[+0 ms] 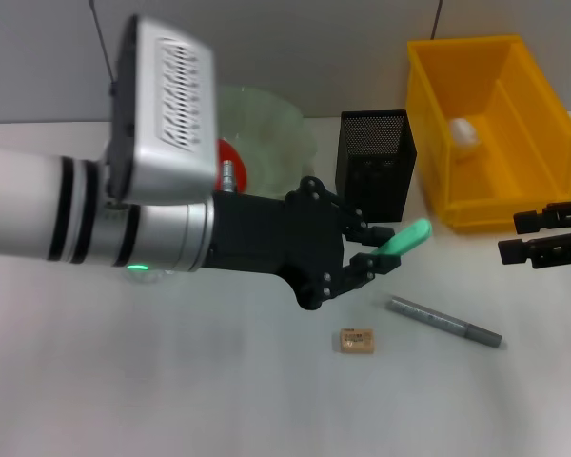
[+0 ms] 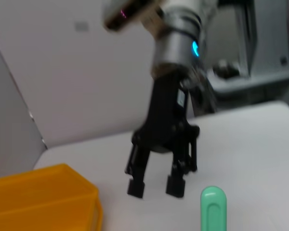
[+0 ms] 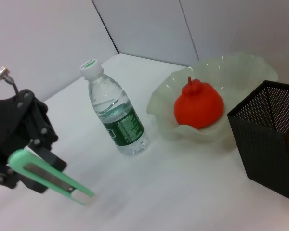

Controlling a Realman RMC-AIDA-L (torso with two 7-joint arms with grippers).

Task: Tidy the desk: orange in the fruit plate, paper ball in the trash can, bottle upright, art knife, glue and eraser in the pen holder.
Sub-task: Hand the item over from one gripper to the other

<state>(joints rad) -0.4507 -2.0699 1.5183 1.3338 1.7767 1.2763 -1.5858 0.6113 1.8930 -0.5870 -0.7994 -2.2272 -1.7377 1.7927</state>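
Head view: the left gripper (image 1: 381,249) was seen above the worktop (image 1: 171,381), just in front of the pen holder (image 1: 376,164), closed on the art knife (image 1: 404,238), a mint-green tool held by one end.
Right wrist view: the same knife (image 3: 48,177) was shown clamped in the black fingers, its other end free in the air.
Step in hand: the knife was judged to be on its way to the pen holder; it was not yet over the opening.
Next move: the knife should be raised above the mesh rim, turned tip-down and released inside.
Right gripper (image 1: 523,238): it was held near the trash can (image 1: 495,124), its fingers apart and nothing between them, as shown in the left wrist view (image 2: 156,185).
Already placed: the orange (image 3: 198,103) lay in the fruit plate (image 3: 241,72); the bottle (image 3: 114,115) stood upright; the paper ball (image 1: 463,133) was in the trash can.
Remaining: the eraser (image 1: 357,340) and the grey glue (image 1: 445,321) lay on the worktop.
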